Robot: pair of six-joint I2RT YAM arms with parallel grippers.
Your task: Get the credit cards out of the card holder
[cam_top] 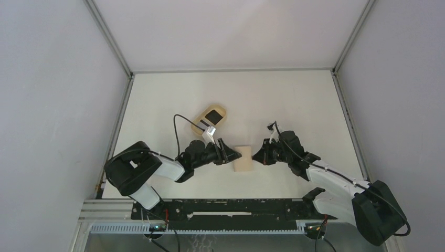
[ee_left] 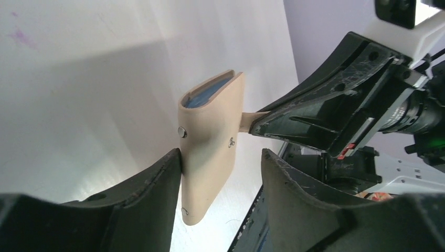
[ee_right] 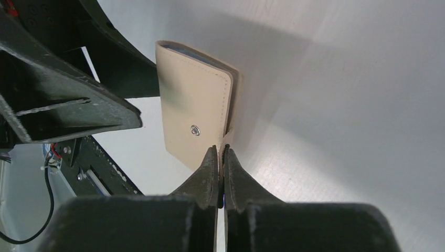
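Item: card holder (cam_top: pixel 242 159), tan, over the middle of the table (cam_top: pixel 294 100); I cannot tell whether it rests there or hangs clear. My right tool (ee_right: pixel 220 152), on the holder's right, is pinched together on its snap tab (ee_left: pixel 252 119), my only grip. My left tool (ee_left: pixel 220 157), on the holder's left, stands jaws apart astride it, one finger touching a face, clamping nothing. Grey-blue shows in the holder's mouth; cards inside cannot be confirmed. Hazards, as I judge: the thin tab slipping free, letting the holder swing or drop; an off-centre left closure squeezing the mouth shut. Tray (cam_top: pixel 223 111) holding a black card (cam_top: pixel 212 115): beyond the holder, leftward.
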